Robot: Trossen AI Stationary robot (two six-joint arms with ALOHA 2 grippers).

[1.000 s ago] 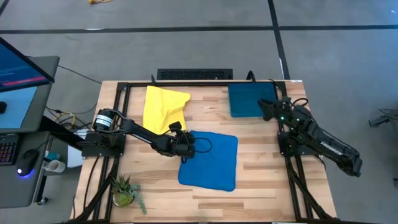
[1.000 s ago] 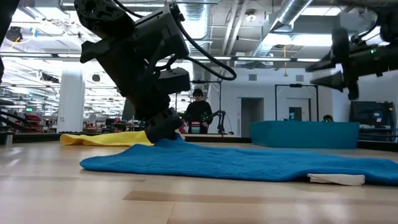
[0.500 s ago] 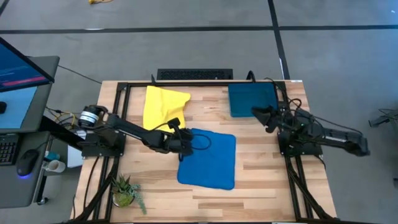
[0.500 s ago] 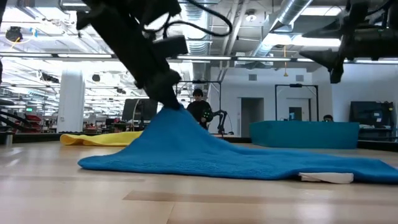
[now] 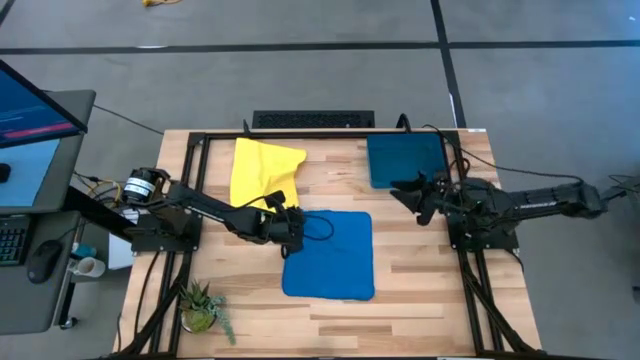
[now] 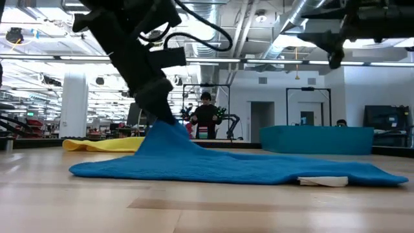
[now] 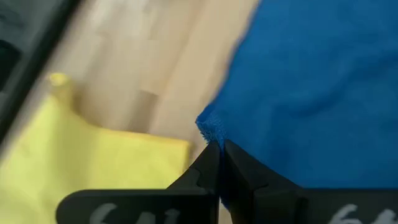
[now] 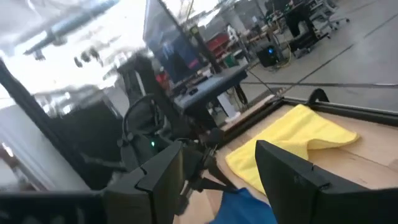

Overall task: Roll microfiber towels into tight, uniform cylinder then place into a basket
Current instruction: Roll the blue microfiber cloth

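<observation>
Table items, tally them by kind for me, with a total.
Towels: 2, the yellow towel and the blue towel
Basket: 1, the dark teal basket
Potted plant: 1, the small plant
Total: 4

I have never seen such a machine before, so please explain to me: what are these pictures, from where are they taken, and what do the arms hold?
This is a robot with two dark arms at a wooden table. One picture looks down from above, one looks level across the table top, and two come from cameras on the arms' wrists.

On the table lie a blue towel, a yellow towel and a dark teal basket.

The left tool is shut on a corner of the blue towel and lifts it into a peak, as the low picture shows; the rest lies on the table. The right tool is open, holds nothing, and hangs above the table near the basket.
</observation>
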